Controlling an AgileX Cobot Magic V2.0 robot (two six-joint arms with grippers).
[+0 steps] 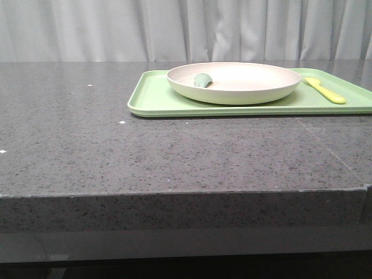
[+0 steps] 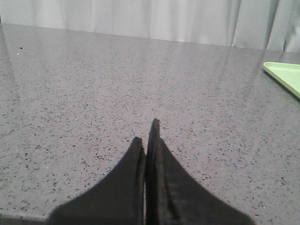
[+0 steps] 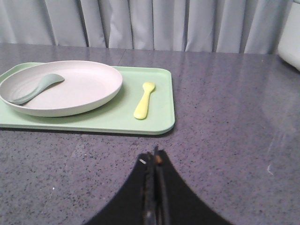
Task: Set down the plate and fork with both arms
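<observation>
- On the light-green tray (image 1: pixel 157 102), the plate (image 1: pixel 244 87) sits toward the tray's middle; the fork (image 3: pixel 144 100) lies flat on the tray just beside the plate, apart from its rim. A grey-green spoon-like piece (image 3: pixel 33 90) rests inside the plate, leaning on its inner wall.
- Left gripper (image 2: pixel 149 136): jaws pressed together, holding nothing, low over bare grey countertop (image 2: pixel 93 84), well apart from the tray; only a tray corner shows in its view.
- Right gripper (image 3: pixel 154 157): jaws together, empty, well back from the tray's front edge, facing the fork.
- Risk: both grippers must spread before any grasp; approaching with jaws together would shove the fork or nudge the tray.
- Risk: fork is thin and flat on the tray, so fingertips may skid over it or scrape the tray floor.
- Risk: lifting the plate by one rim point may tilt it; the loose spoon-like piece could slide out.
- Risk: plate and fork lie close, so arms reaching together may crowd each other.
</observation>
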